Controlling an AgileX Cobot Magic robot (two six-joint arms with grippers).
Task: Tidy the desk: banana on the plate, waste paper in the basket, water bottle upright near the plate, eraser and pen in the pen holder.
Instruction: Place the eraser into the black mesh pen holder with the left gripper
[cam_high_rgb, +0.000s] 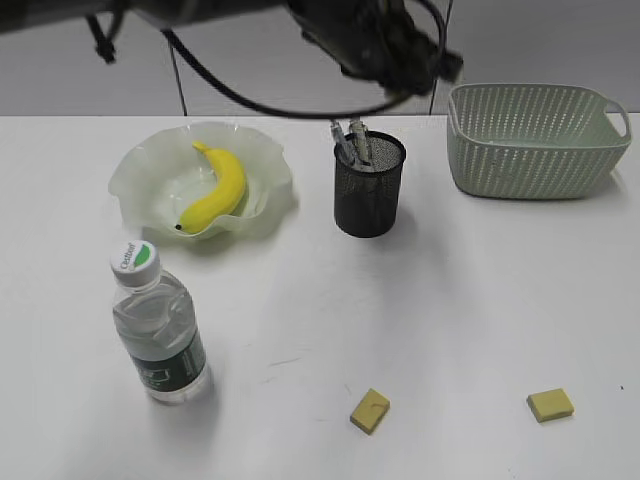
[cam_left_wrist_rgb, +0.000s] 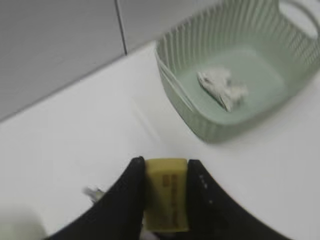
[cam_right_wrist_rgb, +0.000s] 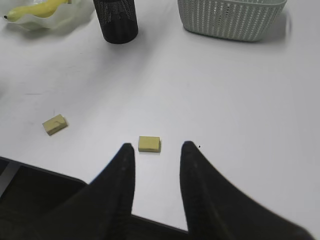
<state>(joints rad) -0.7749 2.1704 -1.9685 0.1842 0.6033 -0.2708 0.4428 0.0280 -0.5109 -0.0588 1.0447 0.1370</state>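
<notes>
A: Room to move?
B: Bare white desk between two yellow block erasers; woven basket at far edge holds crumpled waste paper.
A: Grippers?
B: Left gripper raised, clamping a third eraser. Right gripper raised, fingers apart, empty.

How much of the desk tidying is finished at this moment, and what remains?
Done: the banana lies on the plate, the waste paper is in the basket, the water bottle stands upright, and pens sit in the pen holder. In hand: the left gripper holds one yellow eraser. Left: two erasers lie on the desk; the right gripper is open and empty.
</notes>
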